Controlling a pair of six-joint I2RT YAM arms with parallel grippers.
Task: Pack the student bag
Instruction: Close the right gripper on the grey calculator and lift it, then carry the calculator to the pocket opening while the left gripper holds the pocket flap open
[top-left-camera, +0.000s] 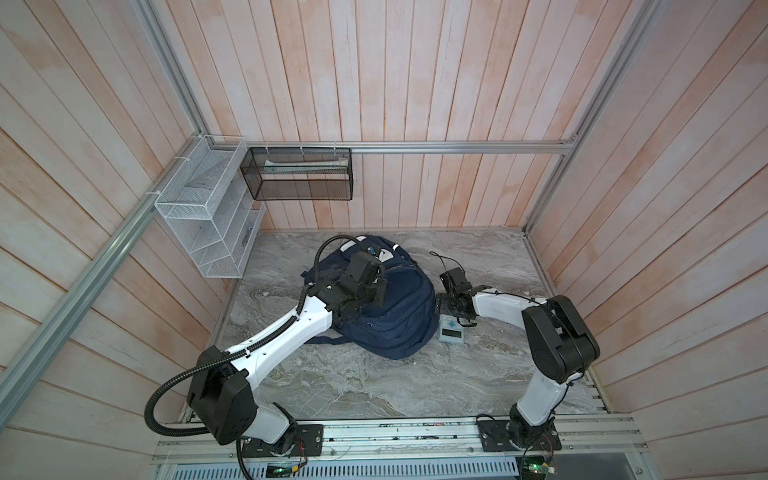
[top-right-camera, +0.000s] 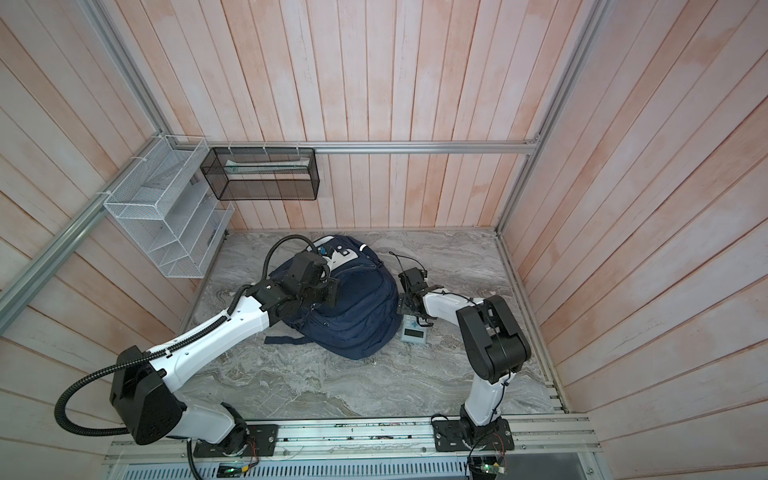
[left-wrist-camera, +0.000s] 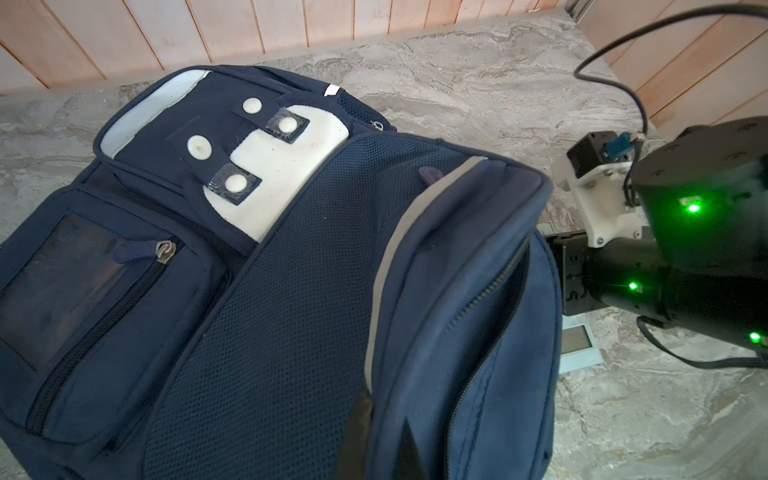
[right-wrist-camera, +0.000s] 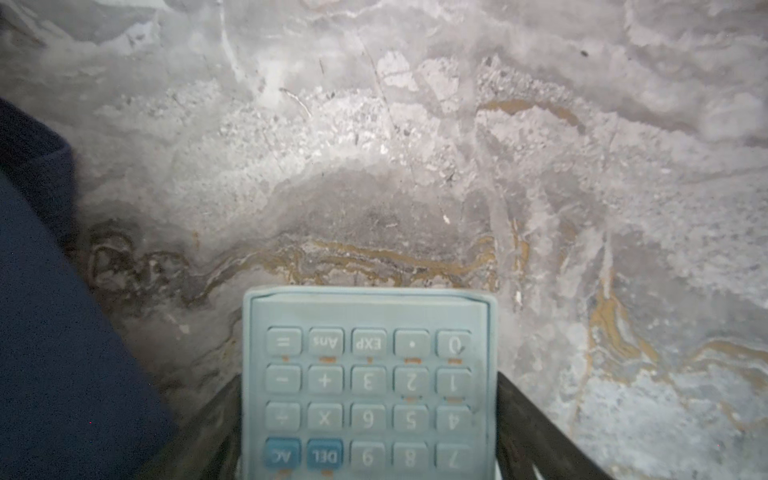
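1. Nearest, our right gripper (right-wrist-camera: 369, 380) clamps the one calculator (top-left-camera: 451, 334) by both sides, just right of the student bag (top-left-camera: 395, 316).
2. That single bag lies mid-table (top-left-camera: 374, 390); above it, our left gripper (left-wrist-camera: 382, 432) is pinched on its fabric.
3. Far left hang two baskets: white basket (top-left-camera: 199, 208), black basket (top-left-camera: 299, 178).

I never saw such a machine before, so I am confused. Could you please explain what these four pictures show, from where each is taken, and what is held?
This is a robot with a left arm and a right arm, each ending in a two-finger gripper. Two pictures look down on the whole scene from above; the other two come from a camera on each wrist. On the marble table lie a navy backpack and, beside it, a light-blue calculator. The left gripper is shut, pinching the backpack's fabric near a zipper. The right gripper presses the calculator's two sides with its fingers.
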